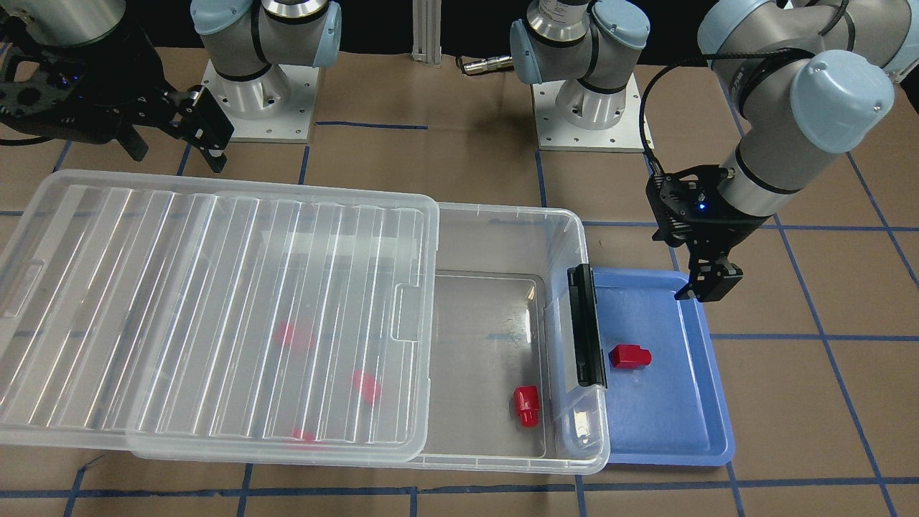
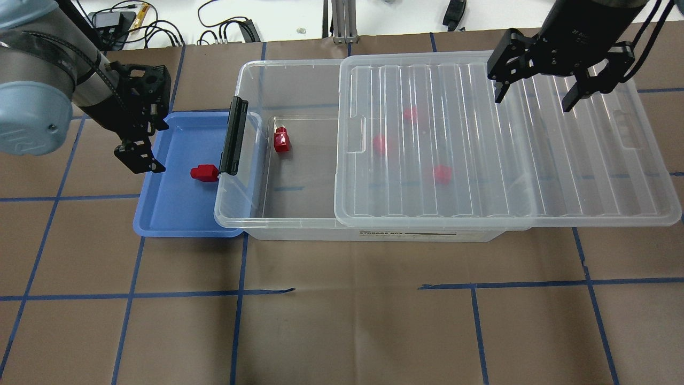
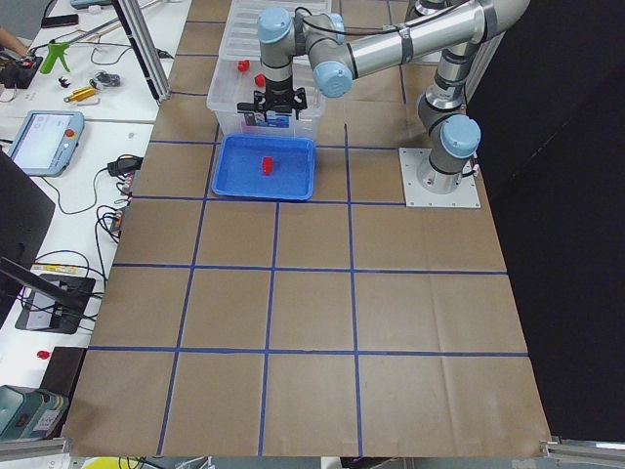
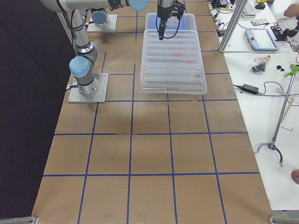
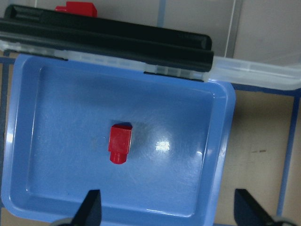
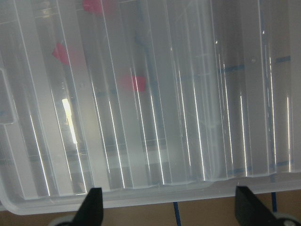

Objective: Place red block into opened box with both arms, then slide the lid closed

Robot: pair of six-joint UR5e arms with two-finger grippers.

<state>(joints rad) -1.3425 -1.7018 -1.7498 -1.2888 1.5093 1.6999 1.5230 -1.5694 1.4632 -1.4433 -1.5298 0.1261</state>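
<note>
One red block [image 2: 204, 172] [image 5: 120, 142] lies in the blue tray [image 2: 176, 214], close to the box's black latch bar [image 2: 233, 136]. My left gripper [image 2: 140, 158] [image 5: 169, 212] hovers open over the tray's outer edge and holds nothing. A second red block [image 2: 281, 140] rests in the uncovered end of the clear box [image 2: 288, 67]. Three more show blurred under the ridged lid [image 2: 497, 160], which is slid toward my right and overhangs the box's far end. Above the lid's back edge my right gripper [image 2: 537, 96] [image 6: 169, 209] is open and empty.
The tray butts against the latch end of the box. Brown paper with blue tape lines covers the table [image 2: 342, 321]. The two arm bases [image 1: 589, 115] stand behind the box. Cables and tools lie on side benches [image 3: 59, 98].
</note>
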